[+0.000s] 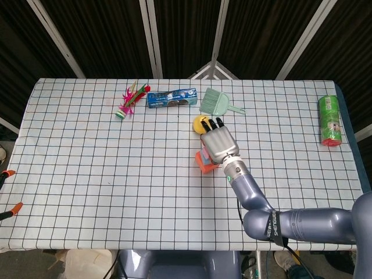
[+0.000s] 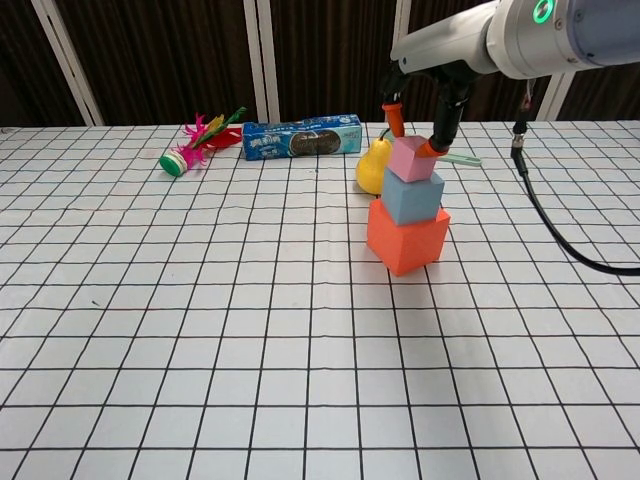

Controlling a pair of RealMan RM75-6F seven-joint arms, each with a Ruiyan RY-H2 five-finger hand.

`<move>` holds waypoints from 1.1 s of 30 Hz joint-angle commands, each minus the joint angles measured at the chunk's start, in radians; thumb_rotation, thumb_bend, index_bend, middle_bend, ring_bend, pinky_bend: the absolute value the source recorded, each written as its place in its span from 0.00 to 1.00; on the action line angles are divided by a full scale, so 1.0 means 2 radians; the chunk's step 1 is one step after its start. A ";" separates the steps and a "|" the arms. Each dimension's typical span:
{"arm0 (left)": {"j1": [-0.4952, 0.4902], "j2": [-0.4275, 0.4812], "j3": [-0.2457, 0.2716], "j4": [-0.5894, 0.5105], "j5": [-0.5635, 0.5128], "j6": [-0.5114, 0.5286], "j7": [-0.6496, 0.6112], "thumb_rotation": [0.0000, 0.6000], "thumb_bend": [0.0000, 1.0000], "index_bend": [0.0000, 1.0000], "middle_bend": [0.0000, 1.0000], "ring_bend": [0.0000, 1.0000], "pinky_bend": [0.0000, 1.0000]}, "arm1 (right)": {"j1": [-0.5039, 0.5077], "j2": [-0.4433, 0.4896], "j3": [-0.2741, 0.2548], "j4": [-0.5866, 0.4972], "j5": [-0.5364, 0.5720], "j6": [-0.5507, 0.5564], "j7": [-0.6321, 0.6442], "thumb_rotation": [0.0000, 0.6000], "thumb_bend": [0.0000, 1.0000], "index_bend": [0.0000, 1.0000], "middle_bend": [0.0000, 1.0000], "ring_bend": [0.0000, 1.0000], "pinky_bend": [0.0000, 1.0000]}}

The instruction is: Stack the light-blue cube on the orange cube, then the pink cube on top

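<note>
The head view looks steeply down from above the robot's own side of the bench, facing away from the robot and taking in the whole checked cloth from far enough that things look small. The chest view sits lower, but well above the bench surface, facing the same way toward the dark slatted backdrop, and stands much closer. Both share the middle of the bench: the cube stack, seen in the head view mostly under the right hand, the biscuit pack and the shuttlecock.
</note>
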 commanded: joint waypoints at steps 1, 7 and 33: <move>0.000 0.000 0.000 0.000 0.000 0.000 0.000 1.00 0.21 0.22 0.03 0.00 0.02 | 0.000 0.001 0.000 -0.001 0.001 0.001 -0.001 1.00 0.38 0.43 0.07 0.03 0.00; 0.000 0.000 0.000 0.000 0.000 -0.001 0.000 1.00 0.21 0.22 0.03 0.00 0.02 | -0.001 0.002 -0.001 -0.001 0.001 0.000 -0.001 1.00 0.35 0.43 0.07 0.03 0.00; 0.000 0.000 0.000 0.000 0.000 0.000 0.001 1.00 0.21 0.22 0.03 0.00 0.02 | -0.003 0.005 -0.001 -0.006 -0.005 0.001 -0.002 1.00 0.34 0.41 0.07 0.03 0.00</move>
